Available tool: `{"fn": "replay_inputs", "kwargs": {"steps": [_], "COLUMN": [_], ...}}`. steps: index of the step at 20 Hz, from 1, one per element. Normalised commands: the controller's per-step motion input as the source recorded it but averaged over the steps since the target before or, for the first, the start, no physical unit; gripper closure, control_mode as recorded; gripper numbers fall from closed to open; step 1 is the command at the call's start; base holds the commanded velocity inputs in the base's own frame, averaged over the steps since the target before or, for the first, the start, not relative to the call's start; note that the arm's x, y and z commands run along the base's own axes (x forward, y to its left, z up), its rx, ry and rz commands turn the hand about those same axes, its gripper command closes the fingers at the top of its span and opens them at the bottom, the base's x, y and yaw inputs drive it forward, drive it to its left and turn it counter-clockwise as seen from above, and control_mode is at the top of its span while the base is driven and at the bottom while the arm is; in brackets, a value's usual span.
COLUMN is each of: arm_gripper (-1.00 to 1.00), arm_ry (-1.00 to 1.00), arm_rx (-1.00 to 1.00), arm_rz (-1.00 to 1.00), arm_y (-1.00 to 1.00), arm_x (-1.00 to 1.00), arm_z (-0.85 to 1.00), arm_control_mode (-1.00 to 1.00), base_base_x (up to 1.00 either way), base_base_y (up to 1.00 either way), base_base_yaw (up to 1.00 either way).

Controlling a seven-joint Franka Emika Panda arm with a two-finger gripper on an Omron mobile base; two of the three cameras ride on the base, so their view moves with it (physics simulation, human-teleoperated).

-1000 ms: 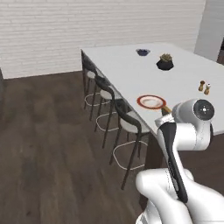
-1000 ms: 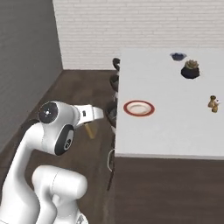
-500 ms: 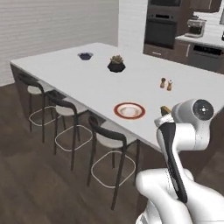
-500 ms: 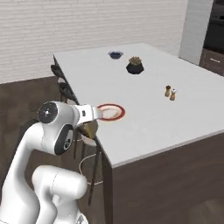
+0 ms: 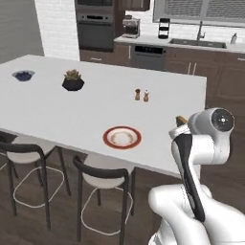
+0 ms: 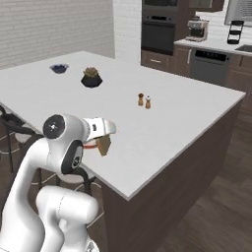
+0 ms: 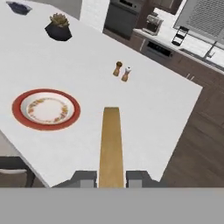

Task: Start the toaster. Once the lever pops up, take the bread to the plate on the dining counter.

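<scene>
Tool (image 7: 111,179) gripping bread (image 7: 110,144) near plate (image 7: 46,109)

Kitchen setting: dark wood floor (image 6: 216,211); white brick wall (image 6: 54,24) at far left; built-in black ovens (image 5: 95,26) and dark cabinets (image 5: 225,81) along the far wall; bar stools (image 5: 103,184) stood at the near left.

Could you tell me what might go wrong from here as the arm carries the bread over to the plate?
The gripper pinches the bread by one thin edge, so the slice could slip or swing loose. The plate lies well to one side of the bread in the hand view, so releasing now would likely drop it on the bare dining counter.
</scene>
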Motion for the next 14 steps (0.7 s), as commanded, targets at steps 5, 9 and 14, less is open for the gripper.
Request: {"fn": "replay_inputs", "kwargs": {"steps": [5,9,14], "arm_gripper": [1.00,1.00,1.00], "arm_ry": [-0.15,-0.08,-0.02], "arm_rx": [-0.02,-0.01,0.01], "arm_rz": [-0.57,-0.42,-0.24], "arm_y": [0.68,0.54,0.44], "arm_x": [0.37,0.39,0.43], "arm_z": [-0.10,-0.04,0.03], "arm_control_mode": [-1.00,-1.00,-1.00], "base_base_x": [0.00,0.00,0.00], "base_base_y": [0.00,0.00,0.00], "base_base_yaw": [0.00,0.00,0.00]}}
